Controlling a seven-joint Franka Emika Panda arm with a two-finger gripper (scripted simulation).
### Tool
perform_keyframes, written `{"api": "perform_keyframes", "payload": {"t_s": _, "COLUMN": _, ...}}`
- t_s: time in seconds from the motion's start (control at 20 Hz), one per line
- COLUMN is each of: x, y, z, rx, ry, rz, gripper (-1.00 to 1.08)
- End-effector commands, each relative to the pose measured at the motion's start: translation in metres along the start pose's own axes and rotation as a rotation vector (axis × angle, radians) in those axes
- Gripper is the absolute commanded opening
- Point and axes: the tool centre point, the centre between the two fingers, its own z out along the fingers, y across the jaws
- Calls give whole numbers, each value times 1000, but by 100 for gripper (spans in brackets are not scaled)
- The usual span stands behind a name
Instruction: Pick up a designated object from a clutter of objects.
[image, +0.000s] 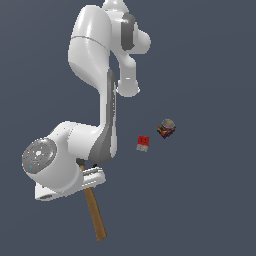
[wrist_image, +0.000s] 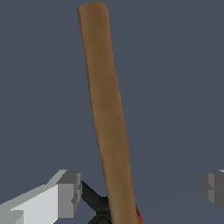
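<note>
A flat, dark grey-blue counter (image: 210, 60) fills both views, with no walls or edges to mark it. The claw hammer (image: 94, 214) lies at the exterior view's lower left, its brown wooden handle running out from under the Panda's hand toward the near edge; its head is hidden beneath the arm. In the wrist view the handle (wrist_image: 107, 113) passes between the fingers (wrist_image: 68, 192), which stand spread wide on either side and touch nothing. The gripper (wrist_image: 140, 192) hangs astride it.

The black clamp (wrist_image: 98, 205) sits right against the handle, beside one finger, with a sliver of red at the handle's other side. If the fingers close here, that finger may catch the clamp, jam short of the wood, or drag the clamp up too. The handle is round and smooth, and the heavy head is off to one end, so the hammer will probably pivot or slip once lifted.

The red-and-white cube (image: 143, 143) and the multicoloured block (image: 166, 128) lie well apart to the right.
</note>
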Motion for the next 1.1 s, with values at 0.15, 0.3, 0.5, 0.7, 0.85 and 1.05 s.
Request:
{"api": "perform_keyframes", "payload": {"t_s": 0.15, "x": -1, "y": 3, "z": 4, "rx": 0, "ry": -1, "rz": -4, "gripper": 100}}
{"api": "perform_keyframes", "payload": {"t_s": 0.3, "x": -1, "y": 3, "z": 8, "rx": 0, "ry": -1, "rz": -4, "gripper": 100}}
{"api": "perform_keyframes", "payload": {"t_s": 0.5, "x": -1, "y": 3, "z": 24, "rx": -1, "ry": 0, "rz": -5, "gripper": 100}}
{"api": "perform_keyframes", "payload": {"t_s": 0.7, "x": -2, "y": 3, "z": 46, "rx": -1, "ry": 0, "rz": -6, "gripper": 100}}
{"api": "perform_keyframes", "payload": {"t_s": 0.85, "x": -2, "y": 3, "z": 55, "rx": -1, "ry": 0, "rz": -7, "gripper": 100}}
{"api": "perform_keyframes", "payload": {"t_s": 1.05, "x": 0, "y": 4, "z": 55, "rx": -1, "ry": 0, "rz": -7, "gripper": 100}}
